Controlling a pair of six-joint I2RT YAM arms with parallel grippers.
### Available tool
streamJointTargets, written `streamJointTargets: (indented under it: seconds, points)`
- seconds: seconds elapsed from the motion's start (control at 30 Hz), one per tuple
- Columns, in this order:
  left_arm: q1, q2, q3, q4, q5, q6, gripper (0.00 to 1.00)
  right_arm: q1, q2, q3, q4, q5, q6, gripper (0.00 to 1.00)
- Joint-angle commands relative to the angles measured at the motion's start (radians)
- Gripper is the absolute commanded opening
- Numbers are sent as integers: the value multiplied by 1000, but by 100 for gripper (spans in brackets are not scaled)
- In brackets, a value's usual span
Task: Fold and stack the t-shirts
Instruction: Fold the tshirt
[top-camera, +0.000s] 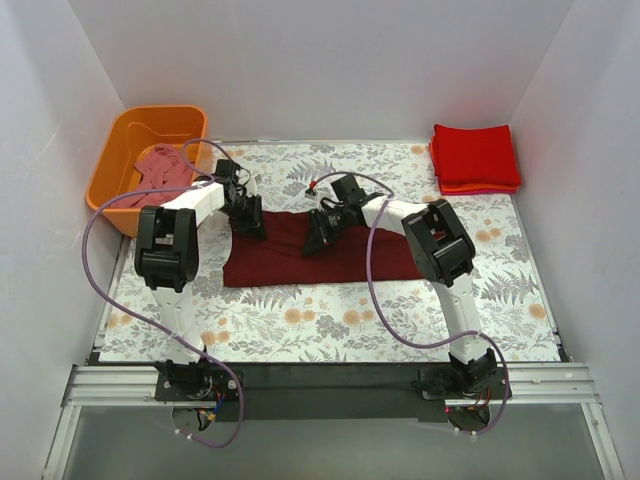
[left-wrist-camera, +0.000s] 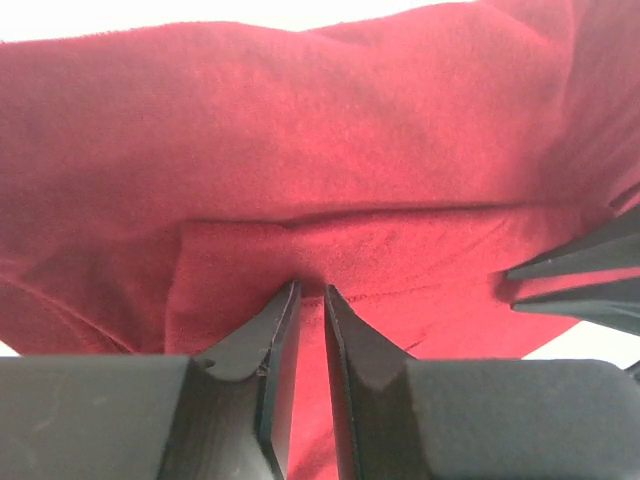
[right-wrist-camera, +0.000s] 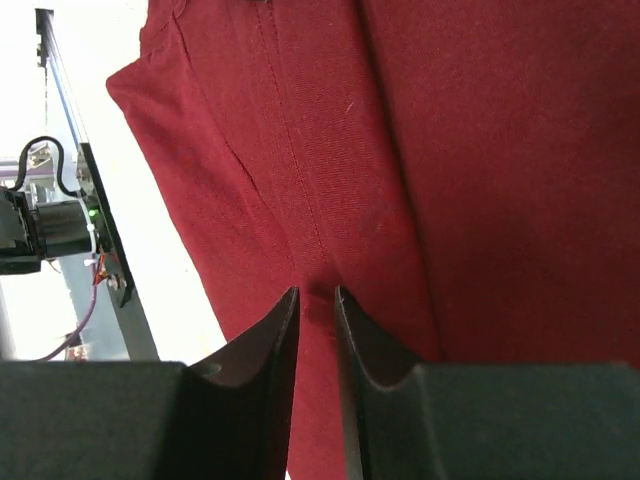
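You have the dark maroon cotton t-shirt (top-camera: 290, 265) lying across the middle of the floral-patterned surface (top-camera: 300, 322), spread as a wide band that runs left to right. Your left gripper (top-camera: 250, 222) is down on the shirt's far left corner. In the left wrist view its fingers (left-wrist-camera: 275, 345) are clenched to a thin slit, with the maroon cloth lying under the tips. Your right gripper (top-camera: 318, 238) is over the inner part of the same shirt, a little left of its middle, fairly close to the left one. In the right wrist view its fingers (right-wrist-camera: 270, 345) are also squeezed nearly together, touching the maroon fabric just beside a stitched seam. The cloth around both grippers is bunched into soft creases.

Your stack of bright red folded t-shirts (top-camera: 475, 157) sits squared up at the far right corner of the surface, well apart from the maroon shirt. At the far left stands the orange plastic tub (top-camera: 112, 165), with a dusty pink t-shirt (top-camera: 165, 165) crumpled inside it
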Motion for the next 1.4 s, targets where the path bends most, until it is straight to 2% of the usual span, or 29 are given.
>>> streamJointTargets:
  seconds: [0.0, 0.07, 0.17, 0.23, 0.27, 0.33, 0.4, 0.43, 0.5, 0.53, 0.73, 0.93, 1.07, 1.17, 1.27, 1.37]
  points:
    - [9, 50, 66, 33, -128, 46, 16, -22, -26, -5, -11, 35, -54, 27]
    - [11, 57, 100, 27, -155, 54, 16, -34, -84, 20, -29, -9, -64, 29]
    - [9, 18, 137, 35, -155, 71, 17, -86, -167, 106, -178, -22, -182, 36]
    - [3, -43, 128, 30, -126, 72, 18, -152, -212, 139, -330, -3, -330, 42]
    - [-5, -62, 118, 23, -119, 72, 18, -177, -219, 167, -380, 36, -387, 45]
    - [-41, -116, 80, -12, -97, 72, 18, -246, -227, 193, -546, 96, -550, 45]
    - [-89, -145, 40, -34, -112, 69, 18, -296, -226, 210, -661, 223, -635, 46]
    - [-101, -165, 0, -45, -112, 61, 18, -312, -221, 215, -700, 306, -716, 46]
    - [-127, -176, -37, -54, -121, 51, 18, -349, -213, 218, -767, 378, -777, 44]
    - [-135, -177, -70, -57, -126, 34, 18, -359, -215, 210, -773, 452, -819, 43]
    - [-153, -162, -120, -40, -128, 3, 16, -410, -200, 147, -767, 621, -934, 38]
    - [-155, -108, -113, -20, -167, -17, 13, -432, -121, 152, -741, 719, -956, 33]
    - [-149, -61, -117, 9, -206, -20, 10, -435, -121, 43, -683, 782, -979, 29]
    - [-127, -3, -68, 17, -235, 1, 9, -436, -158, -90, -646, 801, -1002, 28]
    - [-94, 86, 58, -11, -237, 38, 9, -424, -210, -201, -629, 793, -1018, 27]
    - [-75, 212, 256, -55, -237, 87, 8, -367, -293, -331, -632, 752, -1019, 26]
